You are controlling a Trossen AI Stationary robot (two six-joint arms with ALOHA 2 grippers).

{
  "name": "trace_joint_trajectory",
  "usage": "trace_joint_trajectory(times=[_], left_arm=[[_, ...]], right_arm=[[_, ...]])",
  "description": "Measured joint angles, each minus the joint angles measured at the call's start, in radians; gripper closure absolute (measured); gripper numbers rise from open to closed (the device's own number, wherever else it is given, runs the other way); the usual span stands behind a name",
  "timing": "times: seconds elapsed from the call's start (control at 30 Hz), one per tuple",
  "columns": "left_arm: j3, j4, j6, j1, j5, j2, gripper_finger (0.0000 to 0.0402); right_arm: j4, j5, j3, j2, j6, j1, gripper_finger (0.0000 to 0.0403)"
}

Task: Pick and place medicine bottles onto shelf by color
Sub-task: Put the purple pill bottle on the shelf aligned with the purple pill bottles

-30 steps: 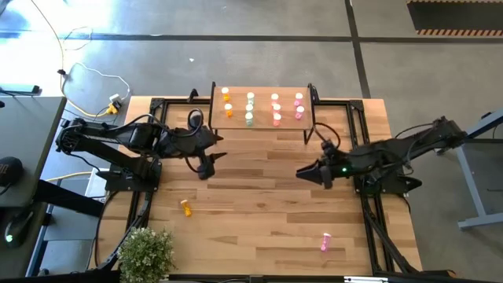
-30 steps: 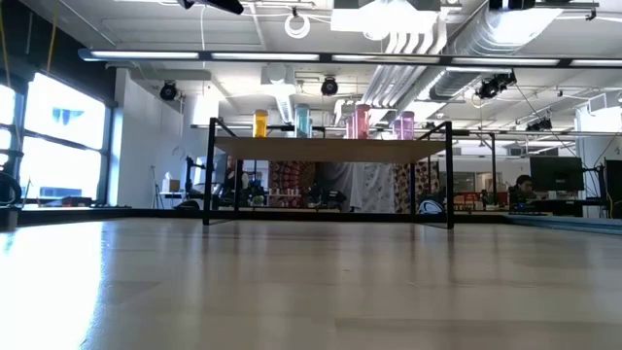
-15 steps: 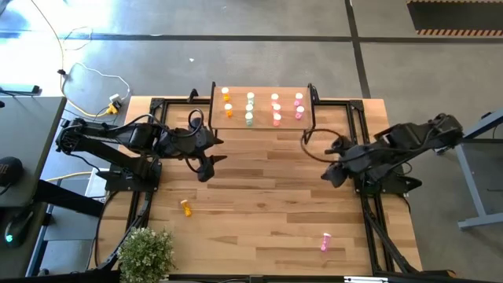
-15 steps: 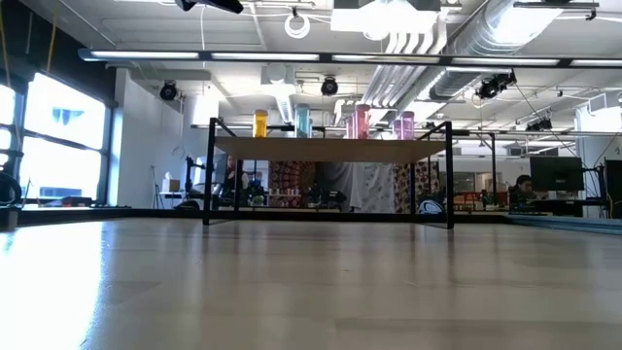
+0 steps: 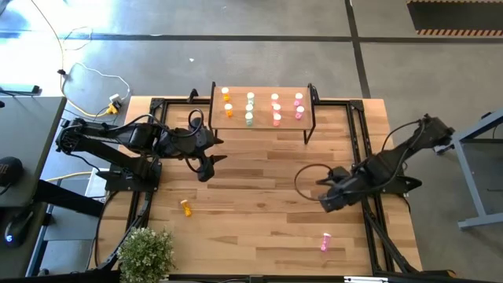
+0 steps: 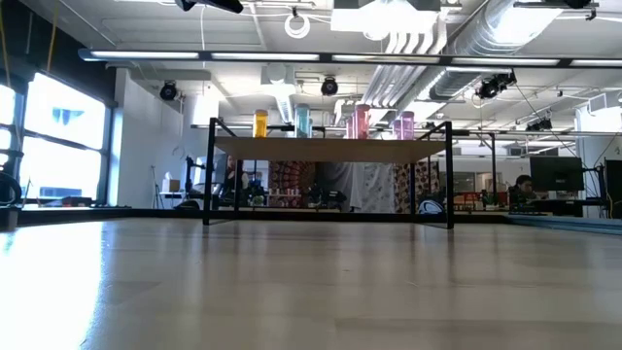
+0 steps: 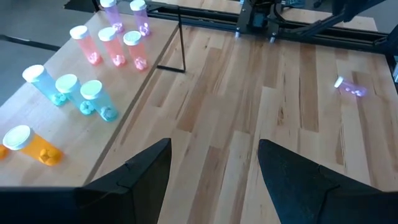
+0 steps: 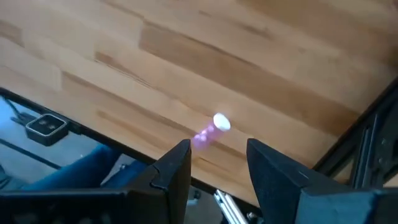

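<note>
The pink bottle (image 8: 211,129) lies on its side on the worktop (image 5: 259,196), close to the near edge and well below the right pincer (image 5: 324,203), which hangs above the boards with nothing between its fingers. In the right wrist view the bottle sits straight ahead of that pincer, in line with the gap, its pale cap turned away from the drop-off.

The main risk, as I judge it, is that edge. A round bottle lying flat will roll if one finger (image 8: 173,168) meets it before the other, and there is little board left beyond it. A descent slightly off line could also pinch the cap alone and let the body swing loose. Closing across the body, with the fingers set square to its length, looks the safer grip.

The right pincer's fingers stand apart, a little wider than the bottle, touching nothing.

Farther off, an orange bottle (image 5: 186,208) lies on the worktop, below the left pincer (image 5: 206,167) and apart from it. That pincer waits over the boards, fingers spread wide and empty. It would face the same rolling trouble, though with more board around its bottle.

Beyond both pincers the shelf (image 5: 262,88) carries upright bottles in colour columns: orange, pale green, salmon-red, pink. The pink column (image 5: 299,105) is crowded enough that a tilted placement could knock its neighbours over.

A potted plant (image 5: 146,251) stands at the worktop's near corner, beyond the orange bottle from the left pincer.
</note>
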Motion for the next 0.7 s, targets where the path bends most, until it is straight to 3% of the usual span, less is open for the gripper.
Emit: trace_joint_trajectory(times=[0.33,0.53,0.7], left_arm=[[0.0,0.001,0.0,0.0,0.017,0.0,0.0172],[0.0,0.001,0.0,0.0,0.017,0.0,0.0172],[0.0,0.002,0.001,0.0,0.018,0.0,0.0172]], right_arm=[[0.118,-0.038,-0.079,0.062,0.221,0.099,0.0255],[0.33,-0.015,-0.186,0.063,0.467,0.17,0.0255],[0.474,0.026,-0.275,0.063,0.57,0.217,0.0256]])
